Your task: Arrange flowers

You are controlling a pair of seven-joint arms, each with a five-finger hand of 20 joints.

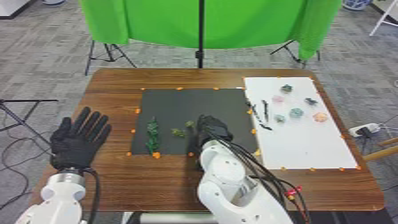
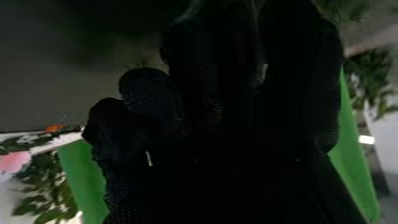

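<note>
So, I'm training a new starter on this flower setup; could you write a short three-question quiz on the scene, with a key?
1. True or false: the left robot hand is curled into a fist.
2. Fill in the colour word, dark or white: the long green sprig lies on the ____ mat.
3. The peach flower lies on: A) the mat; B) the white sheet; C) bare wood.

Key: 1 false; 2 dark; 3 B.
</note>
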